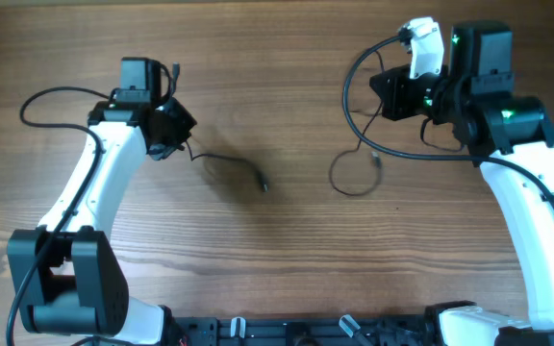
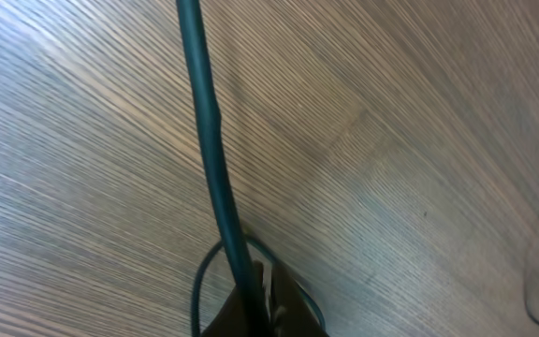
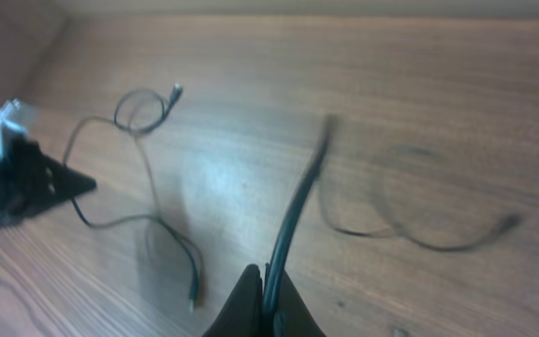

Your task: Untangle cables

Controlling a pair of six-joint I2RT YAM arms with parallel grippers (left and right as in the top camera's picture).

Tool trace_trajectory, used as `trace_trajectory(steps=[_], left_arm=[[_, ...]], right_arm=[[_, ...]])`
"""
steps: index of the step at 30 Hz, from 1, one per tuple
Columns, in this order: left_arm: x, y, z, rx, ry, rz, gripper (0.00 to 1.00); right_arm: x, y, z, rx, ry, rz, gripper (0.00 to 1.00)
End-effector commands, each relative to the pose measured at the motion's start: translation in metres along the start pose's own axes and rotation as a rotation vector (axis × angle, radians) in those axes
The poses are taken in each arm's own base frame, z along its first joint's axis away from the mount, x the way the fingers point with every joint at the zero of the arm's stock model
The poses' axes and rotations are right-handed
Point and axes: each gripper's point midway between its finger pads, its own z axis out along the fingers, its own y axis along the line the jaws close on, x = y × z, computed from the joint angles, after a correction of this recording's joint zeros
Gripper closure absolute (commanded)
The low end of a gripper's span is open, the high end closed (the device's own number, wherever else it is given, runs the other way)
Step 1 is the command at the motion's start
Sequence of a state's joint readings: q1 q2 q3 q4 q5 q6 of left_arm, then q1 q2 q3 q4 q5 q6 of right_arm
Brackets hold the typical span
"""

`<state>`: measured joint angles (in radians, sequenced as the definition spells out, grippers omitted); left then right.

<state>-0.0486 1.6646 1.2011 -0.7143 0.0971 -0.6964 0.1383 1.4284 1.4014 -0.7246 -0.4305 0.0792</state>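
Two thin black cables lie apart on the wooden table. My left gripper (image 1: 168, 133) is shut on the left cable (image 1: 229, 163), which trails right to a plug end (image 1: 264, 185). In the left wrist view that cable (image 2: 209, 131) runs from the shut jaws (image 2: 255, 300) up out of frame. My right gripper (image 1: 392, 96) is shut on the right cable (image 1: 354, 125), which hangs in a loop (image 1: 349, 183) down to the table. In the right wrist view the jaws (image 3: 268, 300) pinch that cable (image 3: 298, 201).
The right wrist view shows the left arm's gripper (image 3: 21, 183) at the left, thin strands with a small loop (image 3: 140, 110) and a plug (image 3: 193, 295), and a blurred strand (image 3: 419, 239) at the right. Thick arm wires (image 1: 51, 96) arc beside the left arm.
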Motion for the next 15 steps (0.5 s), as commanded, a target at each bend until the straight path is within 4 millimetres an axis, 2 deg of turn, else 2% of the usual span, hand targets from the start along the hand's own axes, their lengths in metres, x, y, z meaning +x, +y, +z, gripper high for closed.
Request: trace_trajectory(steps=[1,3,5,7,10,12,14,15], left_arm=[[0.007,0.002,0.007,-0.046,-0.012,0.016,0.96],[0.007,0.002,0.007,-0.050,-0.016,0.019,0.96],[0.007,0.001,0.008,-0.047,-0.019,0.020,0.96],[0.004,-0.001,0.008,-0.038,-0.027,0.020,0.96],[0.002,-0.003,0.008,-0.030,-0.035,0.021,0.96],[0.001,-0.005,0.009,-0.025,-0.041,0.021,0.96],[0.001,-0.005,0.010,-0.025,-0.040,0.021,0.96],[0.001,-0.005,0.010,-0.025,-0.040,0.019,0.96]], right_arm=[[-0.043,0.021,-0.048,-0.007,-0.172,-0.018,0.96],[-0.053,0.014,-0.069,0.080,-0.245,0.035,0.96],[-0.058,-0.012,-0.088,0.251,-0.308,0.103,0.96],[-0.062,-0.021,-0.095,0.307,-0.345,0.142,0.96],[-0.090,-0.029,-0.104,0.360,-0.466,0.123,0.91],[-0.095,-0.029,-0.087,0.323,-0.454,0.120,0.89],[-0.086,-0.047,-0.053,0.349,-0.376,0.138,0.86],[-0.078,-0.059,-0.030,0.363,-0.322,0.152,0.86]])
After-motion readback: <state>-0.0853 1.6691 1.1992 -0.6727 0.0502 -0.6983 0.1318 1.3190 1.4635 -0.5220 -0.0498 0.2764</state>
